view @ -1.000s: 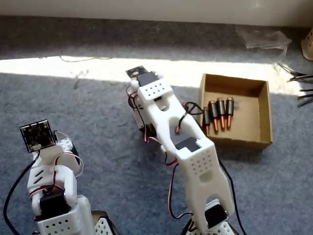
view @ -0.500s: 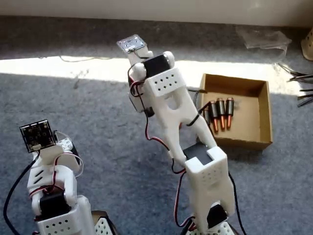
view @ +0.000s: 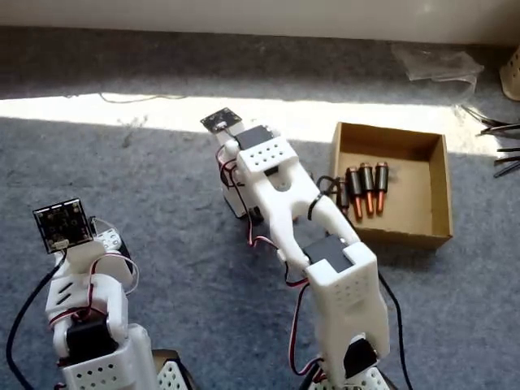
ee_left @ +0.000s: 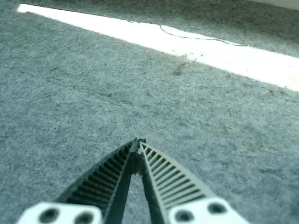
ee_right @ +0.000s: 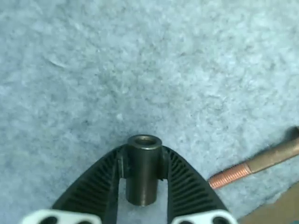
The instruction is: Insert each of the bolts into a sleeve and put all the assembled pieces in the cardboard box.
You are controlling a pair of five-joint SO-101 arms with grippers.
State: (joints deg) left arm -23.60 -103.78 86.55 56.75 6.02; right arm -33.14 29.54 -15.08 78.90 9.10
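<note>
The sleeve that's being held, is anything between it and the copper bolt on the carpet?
Nothing visible stands in the way. The right end effector holds the sleeve upright, and just bare carpet lies between it and the bolt nearby.

Open grey carpet point(view: 154, 179) lies between the folded left arm point(view: 81, 301) and the right arm point(view: 301, 219), which stretches across the middle and blocks the near-left approach to the cardboard box point(view: 398, 231). Assembled pieces point(view: 363, 188) crowd the box's left half; its right half is bare. A loose bolt point(ee_right: 254, 164) lies near the right gripper point(ee_right: 142, 150), clamped on a sleeve point(ee_right: 142, 175).
</note>
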